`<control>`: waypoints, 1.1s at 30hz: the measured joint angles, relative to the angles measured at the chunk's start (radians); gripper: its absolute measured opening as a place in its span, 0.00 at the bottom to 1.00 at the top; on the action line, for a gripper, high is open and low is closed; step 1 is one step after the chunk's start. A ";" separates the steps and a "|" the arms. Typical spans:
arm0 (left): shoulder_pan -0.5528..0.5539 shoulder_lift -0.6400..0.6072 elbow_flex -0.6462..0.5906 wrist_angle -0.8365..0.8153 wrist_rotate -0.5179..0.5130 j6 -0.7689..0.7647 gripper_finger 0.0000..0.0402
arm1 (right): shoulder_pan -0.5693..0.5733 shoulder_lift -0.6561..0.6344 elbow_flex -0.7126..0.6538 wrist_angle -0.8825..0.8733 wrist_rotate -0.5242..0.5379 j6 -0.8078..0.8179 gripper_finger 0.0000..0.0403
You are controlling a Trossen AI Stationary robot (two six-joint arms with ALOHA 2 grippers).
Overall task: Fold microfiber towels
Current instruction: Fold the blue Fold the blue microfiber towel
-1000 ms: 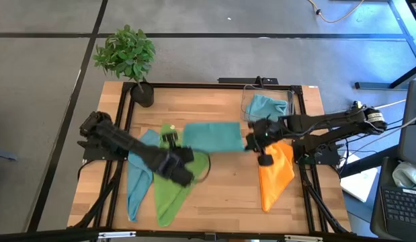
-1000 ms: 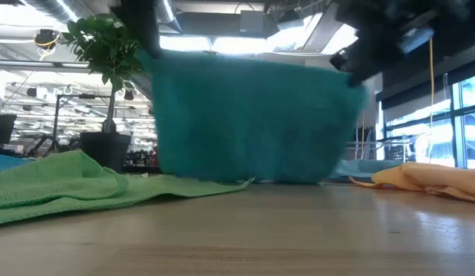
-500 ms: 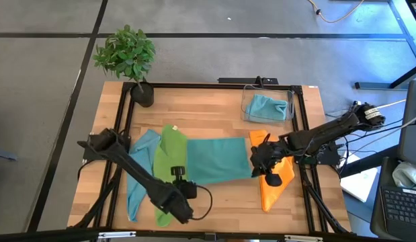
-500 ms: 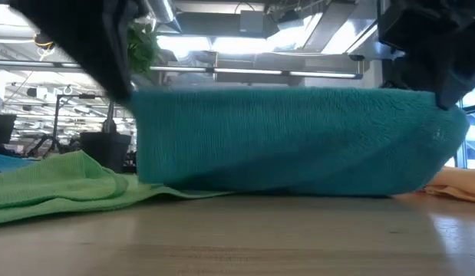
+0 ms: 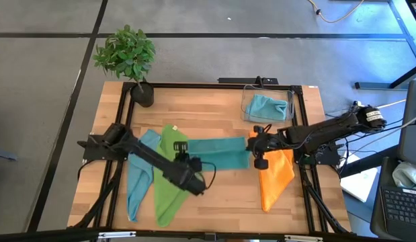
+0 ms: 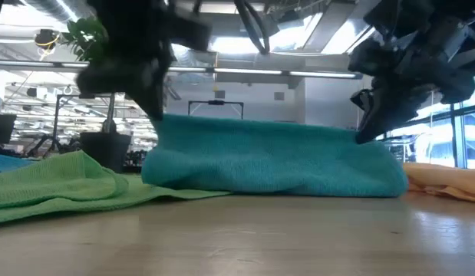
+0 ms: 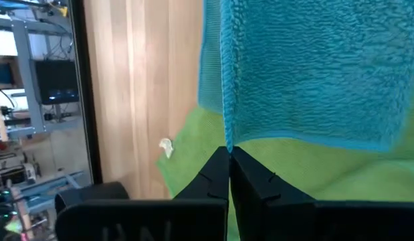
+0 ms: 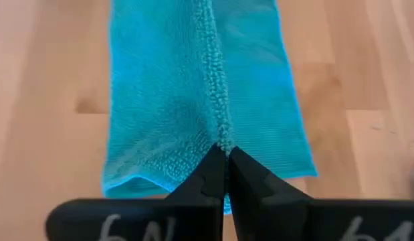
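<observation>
Teal towel (image 5: 218, 153) lay mid-table, doubled over, its edge pinched by left gripper (image 5: 183, 160) and right gripper (image 5: 255, 143), jaws clamped on it. Lime (image 5: 169, 181), blue (image 5: 139, 173), orange (image 5: 275, 171) towels looked unfolded; one blue towel (image 5: 268, 106) in bin (image 5: 246, 102).

1. The teal towel (image 5: 218, 153) lies folded in a long band across the table's middle, its two end edges pinched and raised.
2. The lime green towel (image 5: 169, 178) lies rumpled beside it, partly under the teal one's end.
3. A light blue towel (image 5: 139, 176) lies crumpled along the green one's outer side.
4. The orange towel (image 5: 275, 175) lies bunched near the teal one's other end.
5. Another light blue towel (image 5: 268, 106) sits bunched inside a clear bin.
</observation>
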 joint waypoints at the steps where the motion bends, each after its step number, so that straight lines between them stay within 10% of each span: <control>1: 0.017 0.000 -0.015 0.025 -0.002 0.031 0.00 | -0.010 0.002 0.000 -0.002 0.001 -0.013 0.03; 33: 0.218 0.001 -0.253 0.284 -0.042 0.221 0.00 | -0.065 0.235 0.001 0.091 0.249 -0.146 0.03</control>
